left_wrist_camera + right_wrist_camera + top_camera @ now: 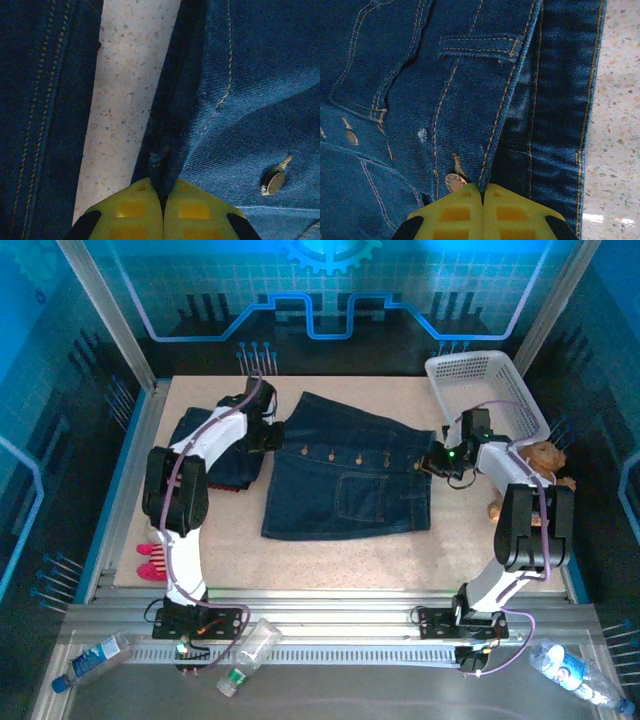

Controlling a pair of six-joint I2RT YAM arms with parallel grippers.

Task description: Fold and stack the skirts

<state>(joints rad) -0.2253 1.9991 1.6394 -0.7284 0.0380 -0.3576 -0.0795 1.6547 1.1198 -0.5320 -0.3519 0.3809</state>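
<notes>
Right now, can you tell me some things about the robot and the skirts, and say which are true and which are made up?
1. The left hand is shut on the edge of the spread denim skirt. True.
2. The right hand hangs open in the air. False: it is shut on that skirt's other edge.
3. The teddy bear sits on the skirt. False: it lies by the right edge of the table, apart from the skirt.
4. The skirt has a row of buttons. True.
</notes>
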